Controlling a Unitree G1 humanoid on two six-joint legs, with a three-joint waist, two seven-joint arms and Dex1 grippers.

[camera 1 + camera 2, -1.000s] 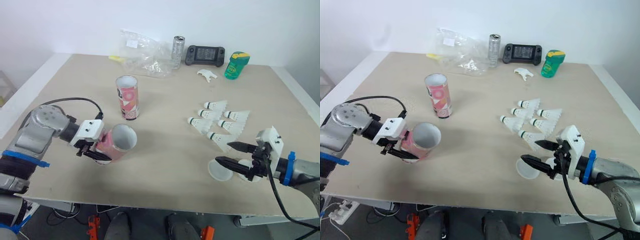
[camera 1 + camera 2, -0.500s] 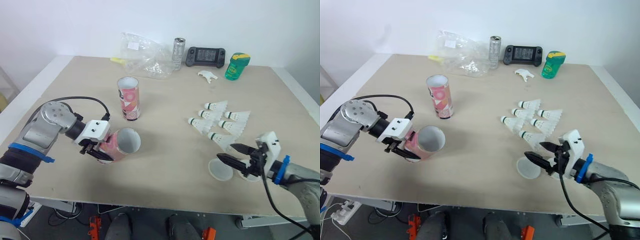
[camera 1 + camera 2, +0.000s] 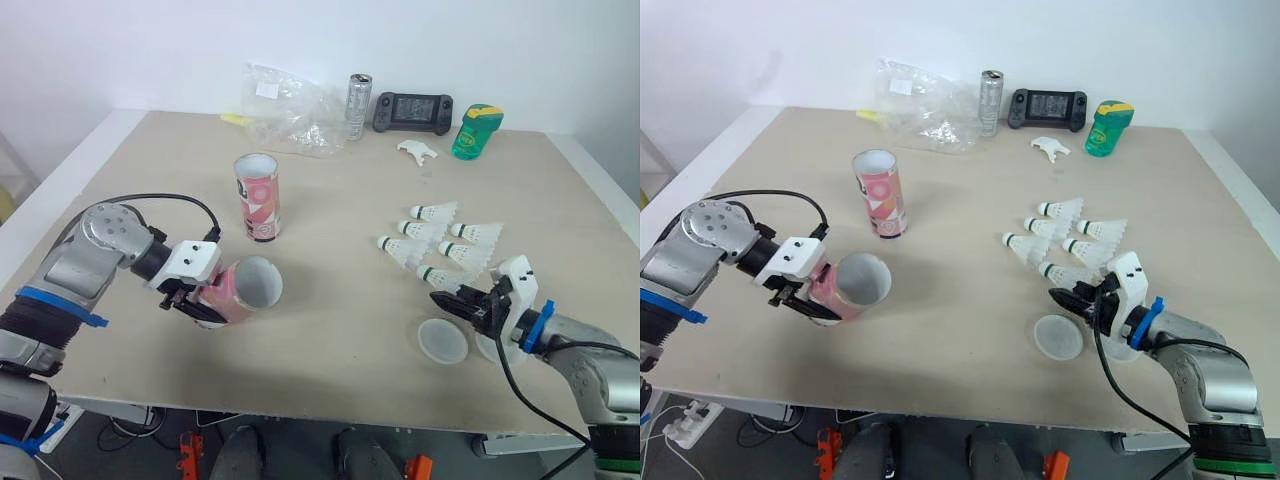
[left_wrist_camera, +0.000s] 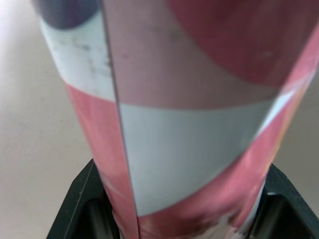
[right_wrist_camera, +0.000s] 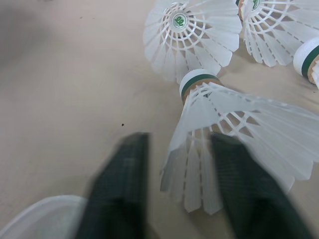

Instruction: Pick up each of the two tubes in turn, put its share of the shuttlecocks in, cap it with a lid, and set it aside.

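Tube [image 3: 245, 290], pink and white with a pale open mouth, lay tilted almost on its side, nearer the robot than the upright tube [image 3: 256, 196] and slightly to its left. The left gripper [image 3: 200, 303] had its fingers clamped on the closed end, and the wrist view showed black pads pressed to both sides of the pink-and-white wall. Six white shuttlecocks [image 3: 440, 240] with green-banded corks lay in a loose cluster on the bench [image 3: 340, 200], well to the right of the upright tube. A clear lid [image 3: 443, 341] lay farther right and nearer the robot than that tube.

Since a second ago, the right gripper [image 5: 177, 142] had left its place over the lid and moved up to the nearest shuttlecock [image 5: 224, 119]. Its fingers [image 5: 119, 189] stood apart, one on either side of the feather skirt; whether they touched it could not be told. The tube and the left gripper sat as they had half a second before.

The left forearm lay low over the bench, reaching in from the left. The right forearm also lay low, its fingers pointing back toward the upright tube.
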